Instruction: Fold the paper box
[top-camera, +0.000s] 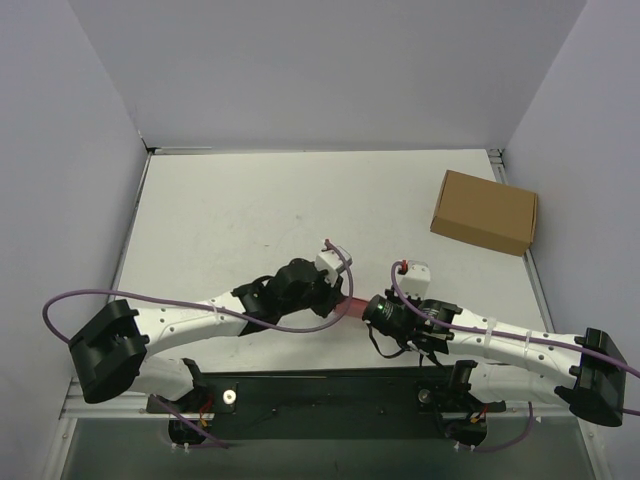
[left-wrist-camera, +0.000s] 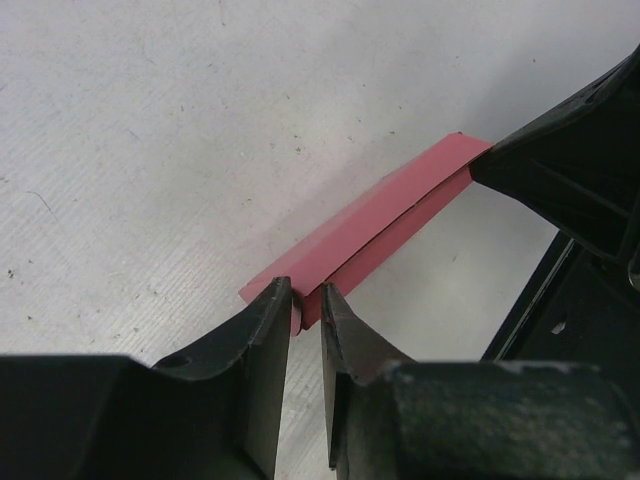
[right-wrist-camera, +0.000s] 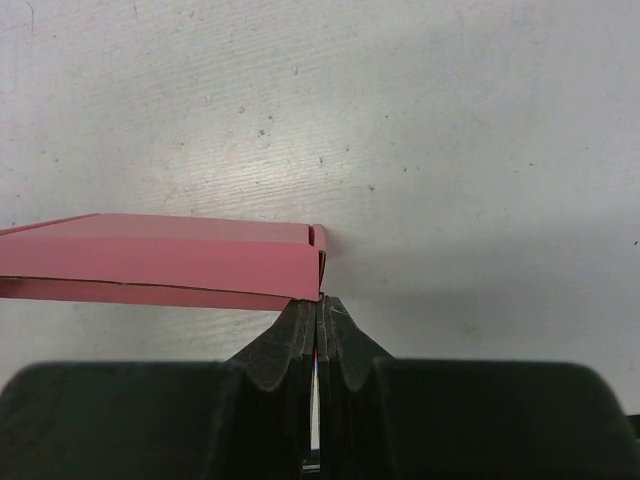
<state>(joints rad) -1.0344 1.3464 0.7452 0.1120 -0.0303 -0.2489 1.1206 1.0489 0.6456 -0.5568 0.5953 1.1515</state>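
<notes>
The paper box is a small pink-red card folded into a long flat shape, held just above the table between my two grippers. In the left wrist view the box runs away up and right, and my left gripper is closing on its near end, the jaws a narrow gap apart with the card between them. The right gripper's black body holds the far end. In the right wrist view the box stretches left, and my right gripper is shut on its lower right corner edge.
A larger brown cardboard box lies at the right rear of the white table. Grey walls enclose the table on three sides. Both arms meet near the front middle, close to the black base rail.
</notes>
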